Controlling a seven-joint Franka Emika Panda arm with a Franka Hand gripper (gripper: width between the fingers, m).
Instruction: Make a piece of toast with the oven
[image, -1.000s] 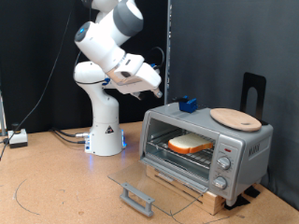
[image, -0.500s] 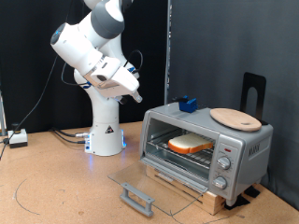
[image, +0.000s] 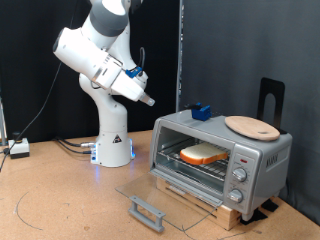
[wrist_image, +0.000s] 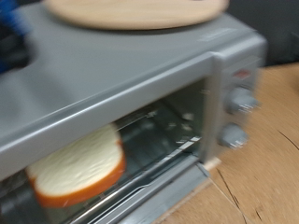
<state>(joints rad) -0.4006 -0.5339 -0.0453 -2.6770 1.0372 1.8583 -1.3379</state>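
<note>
1. Exterior view: the gripper hangs high at the exterior view's left of the oven, well apart from it; whether its fingers are parted cannot be told. The oven's glass door lies folded down flat, with open air above it. The piece of toast rests on the wire rack inside. A wooden plate sits on the oven's roof.

2. Wrist view: blurred; the toast lies inside the oven's open mouth, knobs beside it.

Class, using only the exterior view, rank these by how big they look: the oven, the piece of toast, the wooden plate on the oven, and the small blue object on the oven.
1. oven
2. wooden plate
3. piece of toast, close to the plate in apparent size, so this order is unsure
4. small blue object
</note>
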